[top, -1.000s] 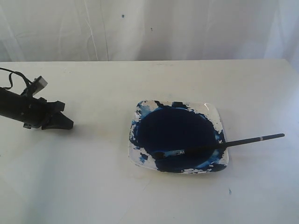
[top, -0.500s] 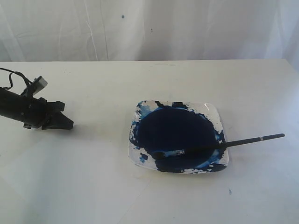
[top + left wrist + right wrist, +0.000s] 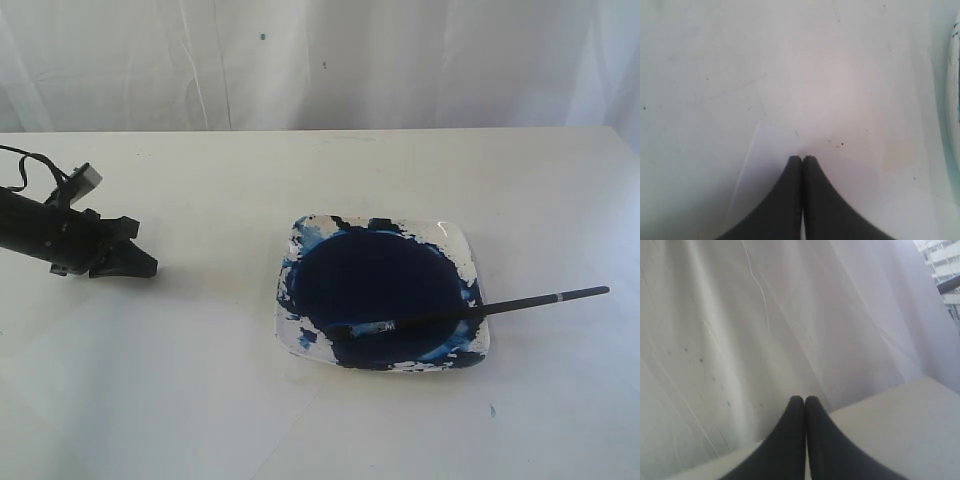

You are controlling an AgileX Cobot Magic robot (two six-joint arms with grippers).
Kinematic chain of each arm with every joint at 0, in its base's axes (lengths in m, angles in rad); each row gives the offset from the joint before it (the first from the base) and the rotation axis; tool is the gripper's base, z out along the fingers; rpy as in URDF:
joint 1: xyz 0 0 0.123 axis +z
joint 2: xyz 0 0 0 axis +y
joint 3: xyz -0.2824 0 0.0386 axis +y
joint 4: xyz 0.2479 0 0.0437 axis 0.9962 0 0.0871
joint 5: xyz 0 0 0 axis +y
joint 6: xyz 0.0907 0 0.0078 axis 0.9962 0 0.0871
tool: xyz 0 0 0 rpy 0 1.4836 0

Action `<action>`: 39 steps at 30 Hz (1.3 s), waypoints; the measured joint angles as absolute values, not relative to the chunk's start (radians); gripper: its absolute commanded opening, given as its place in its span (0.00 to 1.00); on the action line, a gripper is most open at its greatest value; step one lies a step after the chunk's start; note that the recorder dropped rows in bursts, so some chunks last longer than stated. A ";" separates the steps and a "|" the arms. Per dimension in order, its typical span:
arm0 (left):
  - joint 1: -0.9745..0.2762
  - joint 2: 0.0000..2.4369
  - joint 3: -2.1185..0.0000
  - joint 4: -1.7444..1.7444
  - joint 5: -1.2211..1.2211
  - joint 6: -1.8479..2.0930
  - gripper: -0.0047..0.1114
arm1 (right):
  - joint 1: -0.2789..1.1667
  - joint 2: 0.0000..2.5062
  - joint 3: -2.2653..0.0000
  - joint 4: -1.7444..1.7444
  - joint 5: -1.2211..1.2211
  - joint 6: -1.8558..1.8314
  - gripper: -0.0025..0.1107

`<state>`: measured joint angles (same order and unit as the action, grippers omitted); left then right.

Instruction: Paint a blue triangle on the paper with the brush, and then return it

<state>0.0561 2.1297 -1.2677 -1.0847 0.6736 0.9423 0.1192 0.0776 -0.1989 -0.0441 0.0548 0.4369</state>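
Nothing on the table has moved: the brush (image 3: 470, 312) lies across the dish (image 3: 452, 236), handle jutting rightward, well apart from the clenched, empty left gripper (image 3: 148, 266), favouring the right gripper (image 3: 805, 400), likewise clenched on nothing.

A white table (image 3: 300, 170) carries a square white dish (image 3: 455, 236) smeared with dark blue paint, and a thin white sheet of paper (image 3: 765, 160) lying flat.
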 measured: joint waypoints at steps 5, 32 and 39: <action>0.056 2.130 -1.268 -1.085 0.674 0.942 0.04 | 0.129 0.324 -0.277 -0.072 0.203 0.383 0.02; 0.056 2.130 -1.268 -1.085 0.674 0.942 0.04 | 0.132 1.350 -0.289 0.010 -0.262 0.934 0.23; 0.056 2.130 -1.268 -1.085 0.674 0.942 0.04 | 0.132 1.351 -0.289 -0.031 -0.319 1.165 0.73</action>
